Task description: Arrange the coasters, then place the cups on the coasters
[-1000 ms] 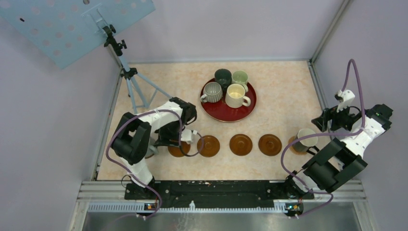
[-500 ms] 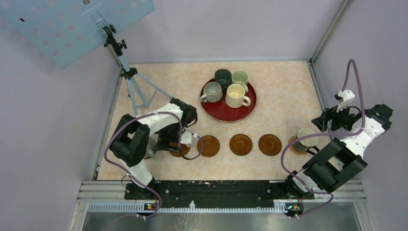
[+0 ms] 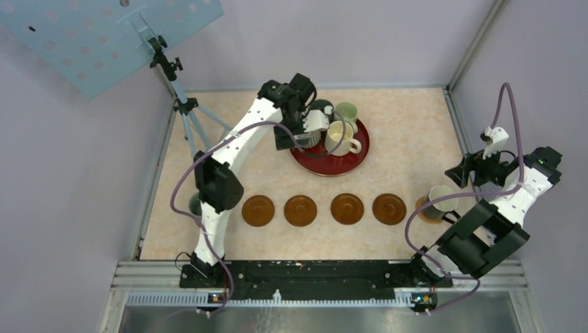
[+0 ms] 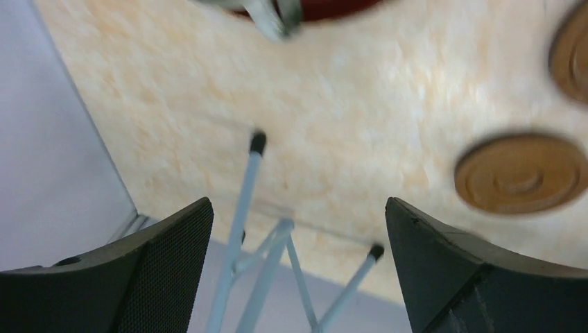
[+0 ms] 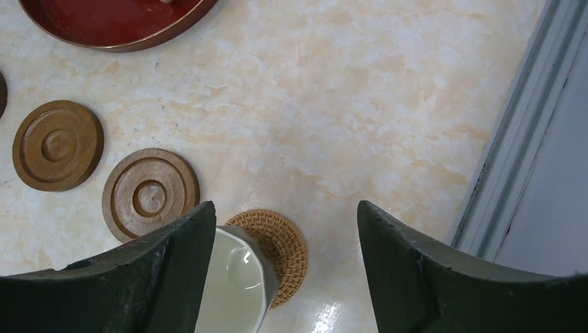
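Observation:
Four brown coasters point(image 3: 258, 210) point(image 3: 300, 210) point(image 3: 347, 208) point(image 3: 389, 208) lie in a row. A woven coaster point(image 5: 284, 241) at the right end carries a pale cup point(image 5: 236, 286), also visible from above as the pale cup point(image 3: 442, 196). My right gripper point(image 5: 284, 208) hovers open over it, the cup beside its left finger. The dark-red tray point(image 3: 326, 165) holds a charcoal cup point(image 3: 321, 108), a pale green cup point(image 3: 346, 111), a cream cup point(image 3: 340, 137) and a ribbed grey cup point(image 3: 307, 132). My left gripper point(image 3: 299, 136) is open at the ribbed cup. Another cup point(image 3: 195, 203) peeks out behind the left arm.
A light-blue tripod point(image 3: 197, 132) stands at the back left, its legs point(image 4: 243, 229) close below my left fingers. Purple walls and a metal rail point(image 5: 516, 146) enclose the table. The left wrist view is blurred; two coasters point(image 4: 520, 173) show at its right.
The left arm has swung from the leftmost coaster up and back to the tray, and its jaws have spread wider. The leftmost coaster is now uncovered. The right arm barely moved.

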`<action>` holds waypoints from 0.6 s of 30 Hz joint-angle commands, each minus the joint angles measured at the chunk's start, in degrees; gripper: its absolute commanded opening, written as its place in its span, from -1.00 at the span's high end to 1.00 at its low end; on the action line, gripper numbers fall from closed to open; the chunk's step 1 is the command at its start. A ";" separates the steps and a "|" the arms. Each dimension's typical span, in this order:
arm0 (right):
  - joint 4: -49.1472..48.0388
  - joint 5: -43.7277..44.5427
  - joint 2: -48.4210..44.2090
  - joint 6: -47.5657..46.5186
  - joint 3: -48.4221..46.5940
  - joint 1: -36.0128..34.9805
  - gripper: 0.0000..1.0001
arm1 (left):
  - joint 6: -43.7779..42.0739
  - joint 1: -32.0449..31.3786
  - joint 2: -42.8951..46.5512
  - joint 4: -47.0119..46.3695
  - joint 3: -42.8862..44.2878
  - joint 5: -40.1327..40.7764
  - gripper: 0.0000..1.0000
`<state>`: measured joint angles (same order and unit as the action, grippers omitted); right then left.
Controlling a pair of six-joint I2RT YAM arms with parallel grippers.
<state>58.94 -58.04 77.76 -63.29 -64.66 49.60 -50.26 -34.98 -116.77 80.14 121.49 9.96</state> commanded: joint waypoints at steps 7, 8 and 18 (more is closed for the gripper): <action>-2.33 -0.46 -3.50 3.39 -1.45 -1.44 -0.47 | 23.51 -0.04 -11.56 -18.11 8.07 -5.81 -0.95; -2.33 -0.29 -3.51 3.47 -1.51 -1.44 -0.47 | 25.02 0.16 -12.20 -18.98 8.08 -5.72 -0.93; -2.74 0.60 -3.49 4.33 -1.46 -1.44 -0.47 | 32.64 2.75 -18.40 -22.29 9.44 -8.68 -0.66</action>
<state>57.82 -56.93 75.88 -59.40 -64.66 48.47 -22.52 -33.58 -134.32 61.63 130.06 2.90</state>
